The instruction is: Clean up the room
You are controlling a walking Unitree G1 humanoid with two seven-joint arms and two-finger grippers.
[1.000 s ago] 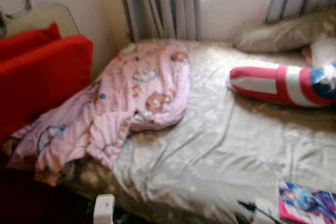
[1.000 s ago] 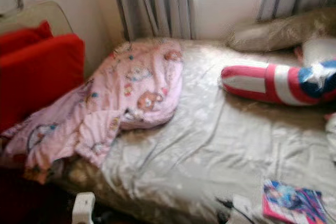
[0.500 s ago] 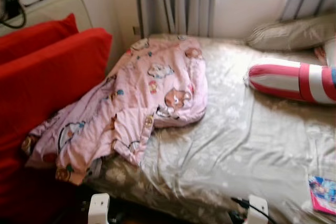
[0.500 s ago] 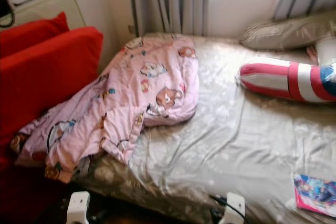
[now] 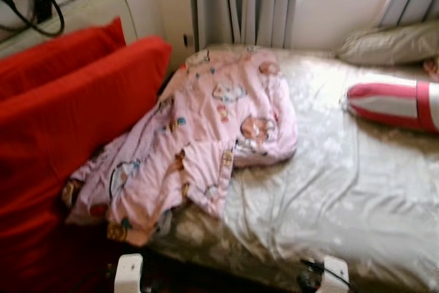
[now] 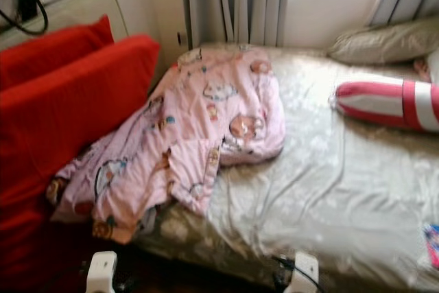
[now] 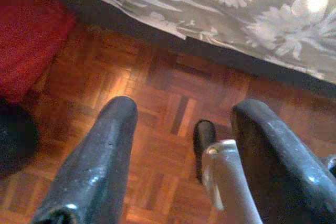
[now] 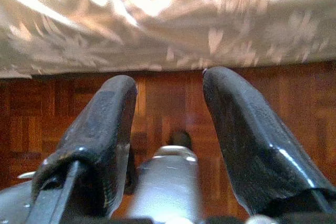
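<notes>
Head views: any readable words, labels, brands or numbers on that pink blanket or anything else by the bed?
No text can be read.
Pink blanket: cartoon prints, no legible words; picture is soft.
Striped cushion: red and white bands, no lettering.
Booklet at the bed's edge: cut off by the frame and blurred, unreadable.

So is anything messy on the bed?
Yes. The pink cartoon-print blanket lies crumpled in a heap at the bed's left edge, one end hanging off beside the red cushions. The satin sheet is wrinkled too.
</notes>
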